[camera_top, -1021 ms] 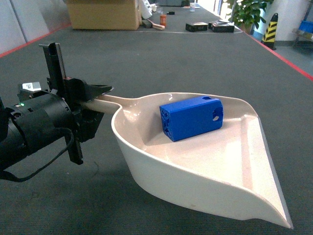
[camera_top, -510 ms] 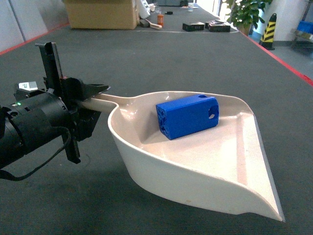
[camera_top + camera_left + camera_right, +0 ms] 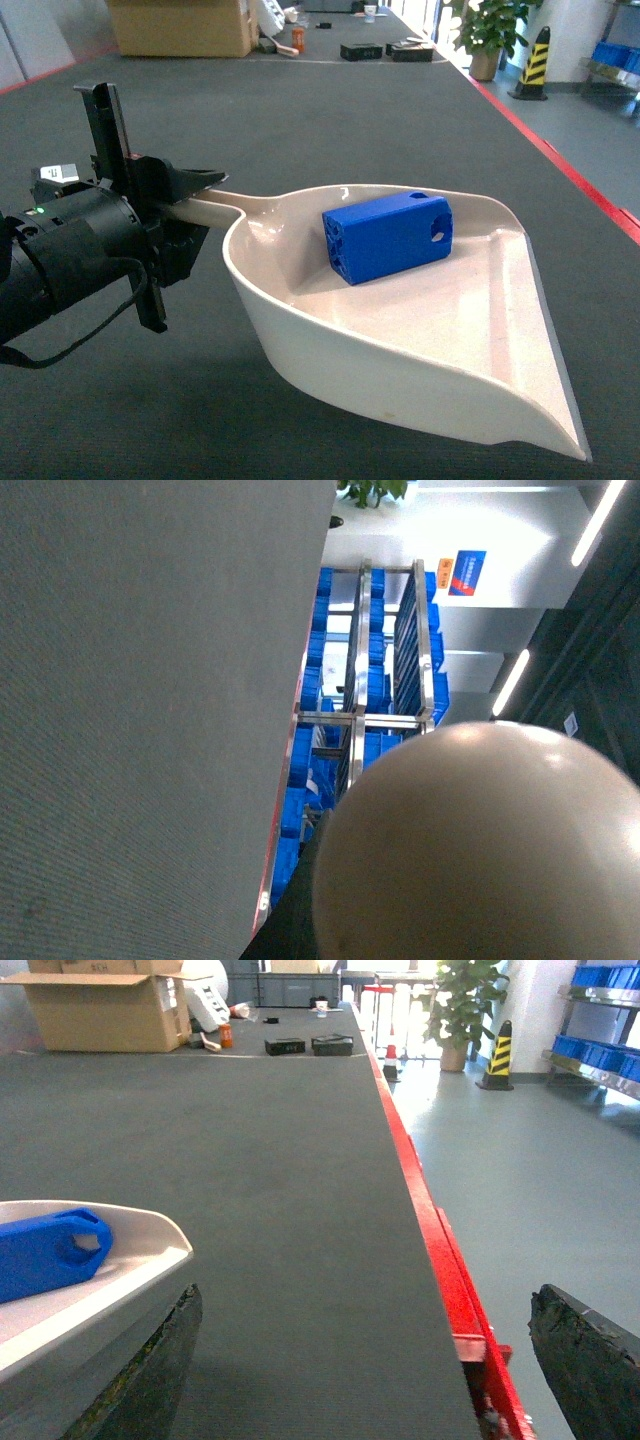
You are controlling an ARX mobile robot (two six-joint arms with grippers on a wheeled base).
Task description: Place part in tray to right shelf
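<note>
The cream tray (image 3: 420, 345) hangs above the dark floor mat, held level by its handle (image 3: 215, 205). My left gripper (image 3: 185, 208) is shut on that handle at the left of the head view. The blue part (image 3: 388, 238) lies on its side inside the tray, near the back wall. In the right wrist view the tray's rim (image 3: 110, 1290) and the part (image 3: 45, 1253) show at the left. My right gripper (image 3: 365, 1360) is open and holds nothing. The left wrist view is half filled by the tray's underside (image 3: 470, 850). A steel shelf rack with blue crates (image 3: 605, 1050) stands far right.
A red strip (image 3: 440, 1250) edges the mat, with grey floor beyond. A cardboard box (image 3: 180, 25), small black cases (image 3: 385, 50), a potted plant (image 3: 485, 30) and a striped cone (image 3: 532, 62) stand at the far end. More steel racks with blue crates (image 3: 370, 680) show in the left wrist view.
The background has slid left in the head view, so the view has swung right. The tray and part stay in the left gripper's hold, almost unmoved in the frame.
</note>
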